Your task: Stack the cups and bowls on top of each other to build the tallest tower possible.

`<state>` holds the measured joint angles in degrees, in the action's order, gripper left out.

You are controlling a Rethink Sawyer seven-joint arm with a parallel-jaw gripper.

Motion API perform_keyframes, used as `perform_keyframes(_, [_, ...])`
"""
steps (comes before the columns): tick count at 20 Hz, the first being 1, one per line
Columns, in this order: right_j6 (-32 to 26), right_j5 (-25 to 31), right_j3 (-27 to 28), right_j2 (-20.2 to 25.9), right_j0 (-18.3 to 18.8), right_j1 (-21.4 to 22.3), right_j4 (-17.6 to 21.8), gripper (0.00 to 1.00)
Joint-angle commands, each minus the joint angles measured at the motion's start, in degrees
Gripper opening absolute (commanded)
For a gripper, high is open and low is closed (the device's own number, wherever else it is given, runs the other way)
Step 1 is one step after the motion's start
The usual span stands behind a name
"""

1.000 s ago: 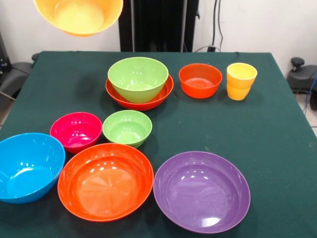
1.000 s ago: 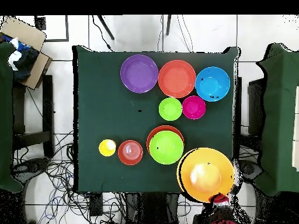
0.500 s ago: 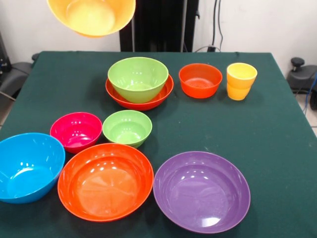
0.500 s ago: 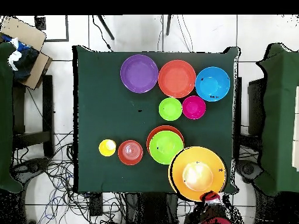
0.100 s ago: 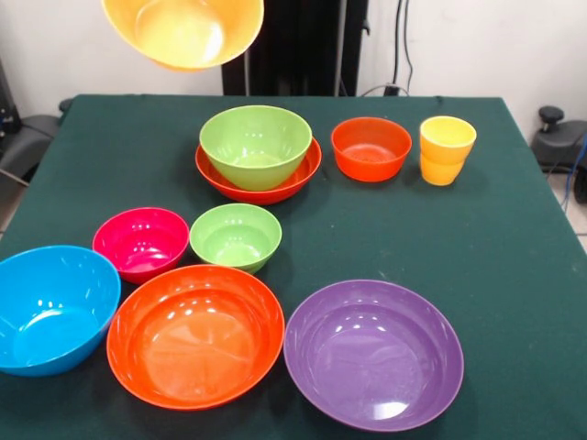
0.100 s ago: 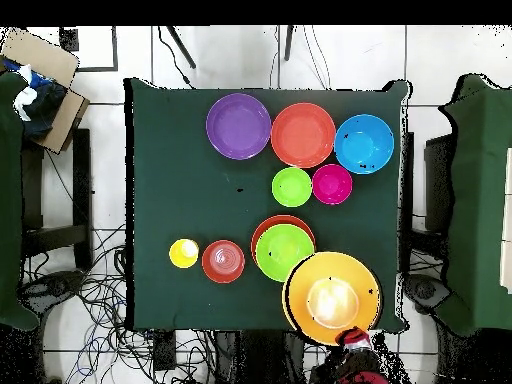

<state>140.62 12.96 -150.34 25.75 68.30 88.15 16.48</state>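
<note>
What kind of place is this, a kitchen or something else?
Probably a robotics lab, not a kitchen. A green-clothed table stands on a tiled floor strewn with loose cables, empty plastic bowls are spread out across it, and a large orange bowl hangs in the air above.

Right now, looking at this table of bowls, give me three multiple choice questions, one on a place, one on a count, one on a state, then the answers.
1. Where does the medium lime green bowl sit?
A. Inside the wide red-orange bowl
B. Inside the purple bowl
C. Upside down on the cloth

2. How many lime green bowls are there?
A. One
B. Two
C. Four

3. What is the state of the large yellow-orange bowl?
A. Nested in the blue bowl
B. Flat on the table
C. Up in the air

Answers: 1 A, the medium lime green bowl rests in the wide red-orange bowl. 2 B, that one plus a small lime green bowl. 3 C, the large yellow-orange bowl hangs above the table.
</note>
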Motion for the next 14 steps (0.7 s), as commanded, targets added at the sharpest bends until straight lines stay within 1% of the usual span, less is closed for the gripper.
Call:
perform_keyframes(1, [-4.8, 6.1, 0.5, 1.1, -5.2, -0.3, -1.6, 0.00])
perform_keyframes(7, [-2.1, 8.9, 2.5, -0.3, -8.8, 0.1, -2.6, 0.00])
perform_keyframes(10, [-1.8, 10.3, 3.3, -0.9, -9.9, 0.6, -3.1, 0.00])
perform_keyframes(14, [2.4, 9.4, 4.7, -2.2, -11.4, -1.1, 1.0, 0.00])
